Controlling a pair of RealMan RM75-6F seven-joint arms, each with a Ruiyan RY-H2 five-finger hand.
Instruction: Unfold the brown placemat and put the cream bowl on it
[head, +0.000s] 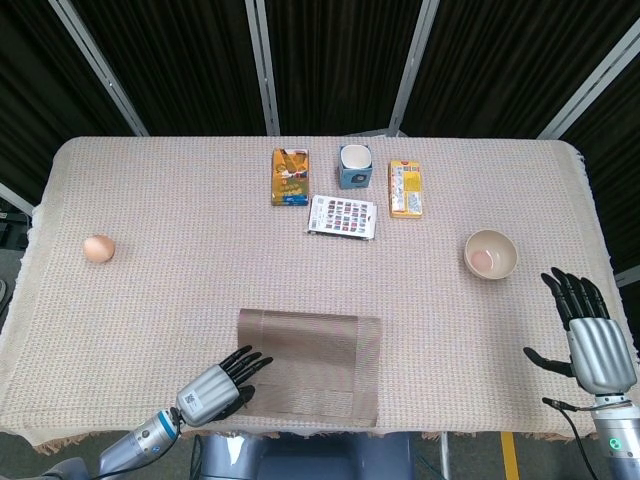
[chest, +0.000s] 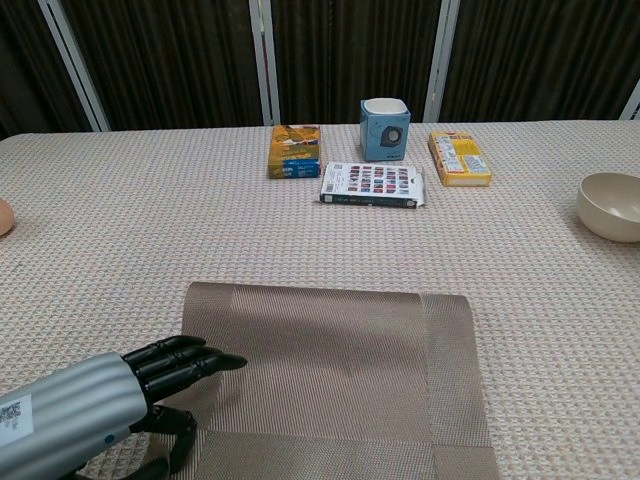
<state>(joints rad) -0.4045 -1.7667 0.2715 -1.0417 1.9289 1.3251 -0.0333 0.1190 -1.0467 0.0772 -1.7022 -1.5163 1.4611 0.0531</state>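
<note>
The brown placemat (head: 312, 366) (chest: 335, 385) lies folded near the table's front edge, with a lower layer showing along its front. My left hand (head: 216, 387) (chest: 120, 398) is at the mat's left edge; its dark fingers (chest: 190, 357) are stretched out over the top layer and the thumb is tucked down by the front left corner. The cream bowl (head: 491, 254) (chest: 612, 206) stands upright far right on the cloth, apart from both hands. My right hand (head: 591, 337) hovers open with fingers spread near the table's right front corner, seen only in the head view.
An egg (head: 98, 248) (chest: 3, 216) lies at the far left. At the back middle are an orange-and-blue box (head: 291, 176) (chest: 295, 150), a blue cup (head: 355, 166) (chest: 385, 128), a yellow box (head: 405, 189) (chest: 459, 157) and a patterned packet (head: 342, 216) (chest: 371, 183).
</note>
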